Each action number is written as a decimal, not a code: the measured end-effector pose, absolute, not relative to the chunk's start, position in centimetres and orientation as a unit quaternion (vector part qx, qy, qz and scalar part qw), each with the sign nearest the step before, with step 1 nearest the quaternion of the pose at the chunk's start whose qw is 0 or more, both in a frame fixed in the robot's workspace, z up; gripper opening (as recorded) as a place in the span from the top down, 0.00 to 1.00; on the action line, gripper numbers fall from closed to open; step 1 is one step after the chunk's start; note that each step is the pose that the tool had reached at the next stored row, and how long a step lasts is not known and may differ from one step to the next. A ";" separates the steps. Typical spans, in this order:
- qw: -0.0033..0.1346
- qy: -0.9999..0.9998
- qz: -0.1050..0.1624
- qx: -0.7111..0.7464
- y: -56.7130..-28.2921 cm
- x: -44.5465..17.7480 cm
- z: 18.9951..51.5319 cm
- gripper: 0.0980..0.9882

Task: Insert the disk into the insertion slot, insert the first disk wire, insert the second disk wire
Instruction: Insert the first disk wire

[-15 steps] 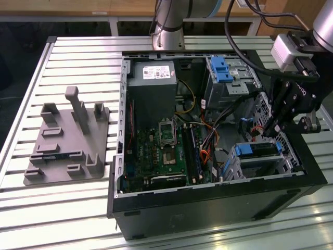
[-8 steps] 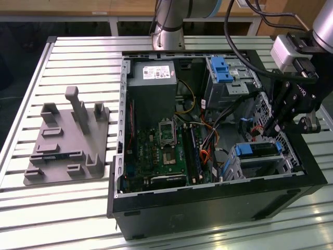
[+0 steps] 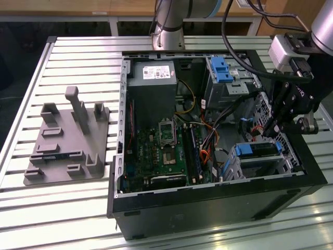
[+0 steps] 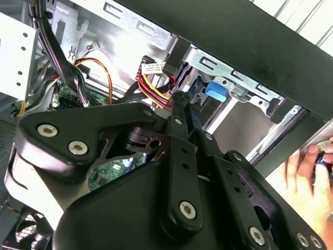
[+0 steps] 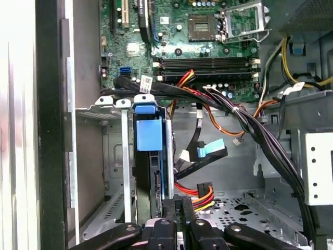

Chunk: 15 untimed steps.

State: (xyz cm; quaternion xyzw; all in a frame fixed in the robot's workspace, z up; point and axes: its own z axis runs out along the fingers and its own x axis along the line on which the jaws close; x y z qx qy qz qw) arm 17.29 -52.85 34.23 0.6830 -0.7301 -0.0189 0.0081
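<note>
**A:** Where was the disk (image 3: 256, 150)?

**B:** Already in the slot (image 3: 260, 164), at the near corner of the case (image 3: 208, 208) on the exterior view's right. Its blue frame showed above the slot's walls.

**A:** Which way did it lie?

**B:** On edge, with its long axis along the case's near wall. My claw (image 3: 271, 130) hung just beside the disk's end toward the exterior view's right. It was on the side away from that wall.

**A:** Was the claw open?

**B:** No. In both wrist views the 2 tips (image 4: 179, 112) (image 5: 170, 207) were drawn together. I couldn't tell whether anything was pinched between them.

**A:** And the wires?

**B:** In the first wrist view a red, yellow and black bundle (image 5: 200, 194) came up just beside my tips. The disk ran away from me toward the board. A blue plug (image 5: 210, 150) on a flat black cable hung loose farther along, near the disk but not touching it. So I judged at least 1 wire was not yet in.

**A:** Was anyone close?

**B:** In the second wrist view, 1 hand (image 4: 304, 177) was by the case's wall, well apart from my tips.
</note>
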 end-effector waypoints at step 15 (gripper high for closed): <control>-0.001 -0.716 -0.010 0.698 -52.9 17.0 34.1 0.93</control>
